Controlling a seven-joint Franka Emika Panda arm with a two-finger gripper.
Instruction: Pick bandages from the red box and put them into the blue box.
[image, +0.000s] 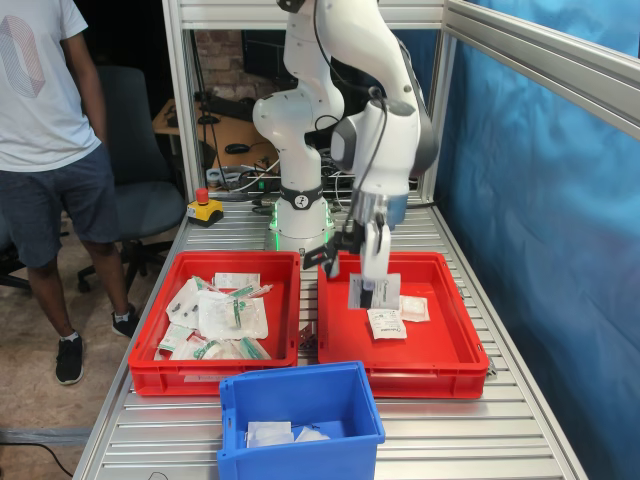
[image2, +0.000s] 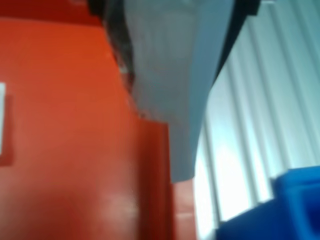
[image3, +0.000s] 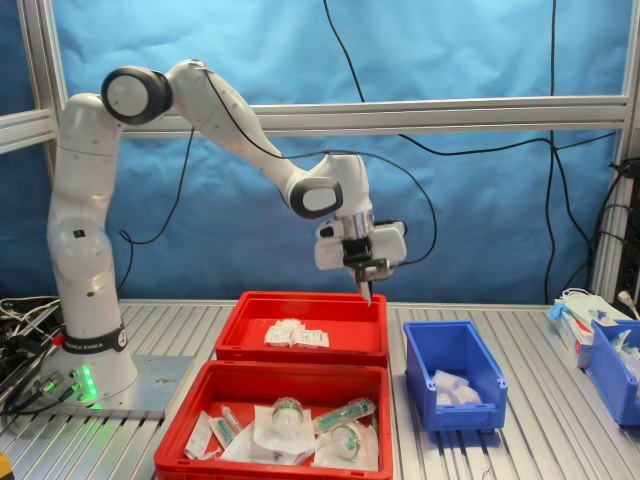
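One bandage (image: 374, 291) pinched in hand (image: 372, 290), three in red box (image: 452, 350)

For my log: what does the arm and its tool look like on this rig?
The arm is glossy white with rounded segments and dark grey joint caps. Small dark print marks its base column, with green lights glowing at the foot. A thin black cable runs along it to the wrist. The tool is white-bodied with slim dark fingers.

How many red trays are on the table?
2. In the first exterior view, one red box lies below the gripper, holding white bandages; the other red tray, heaped with packets, lies on its left.
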